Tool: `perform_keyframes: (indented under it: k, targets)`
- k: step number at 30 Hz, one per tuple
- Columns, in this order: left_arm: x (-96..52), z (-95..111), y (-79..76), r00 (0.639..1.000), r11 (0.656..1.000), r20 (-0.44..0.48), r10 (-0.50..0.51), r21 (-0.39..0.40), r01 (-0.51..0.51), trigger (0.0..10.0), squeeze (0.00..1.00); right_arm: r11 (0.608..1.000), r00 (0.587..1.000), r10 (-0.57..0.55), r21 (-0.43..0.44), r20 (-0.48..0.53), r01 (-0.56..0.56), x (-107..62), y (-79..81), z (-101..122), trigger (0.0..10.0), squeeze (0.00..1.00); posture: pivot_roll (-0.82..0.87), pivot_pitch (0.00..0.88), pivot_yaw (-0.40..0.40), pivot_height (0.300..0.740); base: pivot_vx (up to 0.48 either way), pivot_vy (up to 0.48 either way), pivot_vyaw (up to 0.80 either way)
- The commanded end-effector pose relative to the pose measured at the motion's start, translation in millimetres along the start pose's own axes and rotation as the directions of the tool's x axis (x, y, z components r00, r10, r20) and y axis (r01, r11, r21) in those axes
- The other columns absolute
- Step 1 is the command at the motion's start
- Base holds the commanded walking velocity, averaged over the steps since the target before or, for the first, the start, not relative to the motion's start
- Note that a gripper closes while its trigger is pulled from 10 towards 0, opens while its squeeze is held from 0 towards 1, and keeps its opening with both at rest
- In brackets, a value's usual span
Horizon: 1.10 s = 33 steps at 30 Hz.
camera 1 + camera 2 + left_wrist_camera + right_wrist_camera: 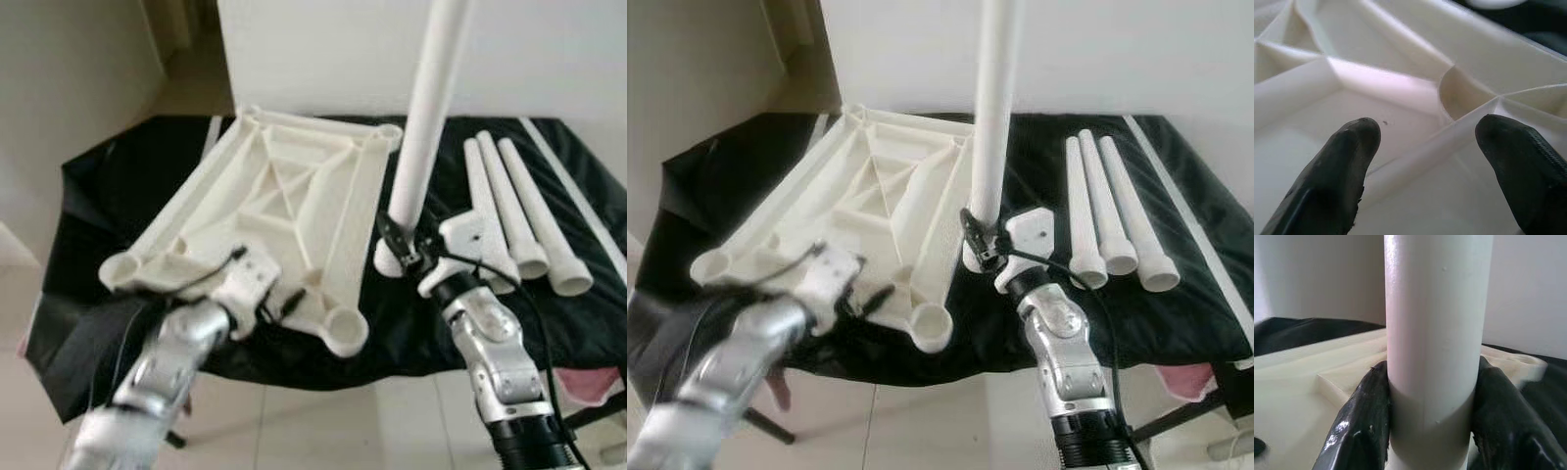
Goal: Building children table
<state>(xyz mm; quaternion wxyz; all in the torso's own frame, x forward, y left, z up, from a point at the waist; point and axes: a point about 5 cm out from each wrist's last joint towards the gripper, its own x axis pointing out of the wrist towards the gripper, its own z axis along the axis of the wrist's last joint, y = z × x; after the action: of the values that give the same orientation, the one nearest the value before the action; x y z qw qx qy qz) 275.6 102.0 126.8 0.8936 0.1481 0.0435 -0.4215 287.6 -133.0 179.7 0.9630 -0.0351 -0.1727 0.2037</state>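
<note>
Black cloth (pixel 118 196) covers the work surface below a white wall. From lower right, the right gripper (pixel 404 245) reaches up-frame, fingers (pixel 1364 421) clamped on an upright table leg (pixel 423 127). From lower left, the left gripper (pixel 265 294) hangs spread over the upturned tabletop (pixel 294 186), centre-left. Three spare legs (pixel 519 215) lie at right.

Upturned white tabletop (pixel 294 196); upright leg (pixel 423 127); three legs (pixel 514 211) flat.

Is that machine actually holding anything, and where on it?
The right claw grips a white table leg upright, near its lower end. The left claw is open at the tabletop.
</note>
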Motion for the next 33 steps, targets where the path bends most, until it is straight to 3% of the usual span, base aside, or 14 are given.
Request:
perform_keyframes:
  k: [1, 9, 12, 15, 18, 21, 23, 25, 27, 29, 33]
  targets:
    - [-5.1, 0, -22.1, 0.942, 0.942, 0.000, -0.335, -0.005, 0.335, 10.0, 0.00, 1.000, 0.999, 0.025, -0.011, 0.033, -0.025, -2.1, 3.8, 4, 10.0, 0.00, -0.03, 0.033, -0.026, 0.740, 0.000, 0.000, 0.00]
    - [-1.8, 18, -32.5, 0.959, 0.964, 0.095, -0.266, -0.002, 0.267, 10.0, 0.00, 0.996, 0.994, 0.082, 0.032, 0.073, -0.085, -4.8, 16.6, 8, 10.0, 0.00, -0.01, 0.038, -0.036, 0.740, 0.000, 0.000, 0.00]
    - [5.3, 36, -27.3, 0.970, 0.990, 0.197, -0.143, 0.018, 0.142, 10.0, 0.00, 0.996, 0.993, 0.080, 0.037, 0.085, -0.083, -2.2, 17.3, 9, 10.0, 0.00, -0.01, 0.035, -0.039, 0.740, 0.000, 0.000, 0.00]
    - [3.0, 42, -29.6, 0.959, 0.985, 0.231, -0.162, -0.026, 0.173, 10.0, 0.00, 0.996, 0.992, 0.080, 0.039, 0.094, -0.084, -1.7, 17.4, 10, 10.0, 0.00, -0.01, 0.035, -0.040, 0.740, 0.000, 0.000, 0.00]
    - [-5.6, 43, -34.2, 0.941, 0.970, 0.244, -0.234, -0.011, 0.244, 10.0, 0.00, 0.995, 0.991, 0.087, 0.049, 0.100, -0.093, -3.0, 17.7, 11, 10.0, 0.00, -0.01, 0.037, -0.040, 0.740, 0.000, 0.000, 0.00]
    - [-18.5, 32, -38.8, 0.918, 0.931, 0.174, -0.357, -0.009, 0.364, 10.0, 0.00, 0.991, 0.989, 0.109, 0.062, 0.098, -0.116, -7.3, 18.8, 11, 10.0, 0.00, -0.01, 0.042, -0.040, 0.740, 0.000, 0.000, 0.00]
    - [-20.9, 28, -39.3, 0.914, 0.923, 0.145, -0.380, -0.004, 0.384, 10.0, 0.00, 0.991, 0.989, 0.111, 0.062, 0.096, -0.117, -8.2, 18.8, 11, 10.0, 0.00, -0.01, 0.042, -0.040, 0.740, 0.000, 0.000, 0.00]
    - [-24.2, 16, -39.2, 0.912, 0.914, 0.053, -0.406, 0.040, 0.404, 10.0, 0.00, 0.991, 0.989, 0.111, 0.063, 0.095, -0.117, -9.5, 18.4, 11, 10.0, 0.00, -0.01, 0.045, -0.040, 0.740, 0.000, 0.000, 0.00]
    - [-24.9, 13, -38.7, 0.912, 0.912, 0.026, -0.409, 0.057, 0.407, 10.0, 0.00, 0.991, 0.989, 0.110, 0.063, 0.095, -0.117, -9.8, 18.3, 11, 10.0, 0.00, -0.01, 0.045, -0.040, 0.740, 0.000, 0.000, 0.00]
    - [-19.7, 2, -25.6, 0.942, 0.936, -0.051, -0.333, 0.103, 0.336, 10.0, 0.00, 0.991, 0.989, 0.109, 0.065, 0.098, -0.116, -9.7, 17.8, 12, 10.0, 0.00, -0.01, 0.045, -0.040, 0.740, 0.000, 0.000, 0.00]
    - [-18.9, 1, -22.8, 0.947, 0.940, -0.065, -0.315, 0.113, 0.321, 10.0, 0.00, 0.991, 0.989, 0.109, 0.065, 0.099, -0.116, -9.6, 17.7, 12, 10.0, 0.00, -0.01, 0.045, -0.040, 0.740, 0.000, 0.000, 0.00]
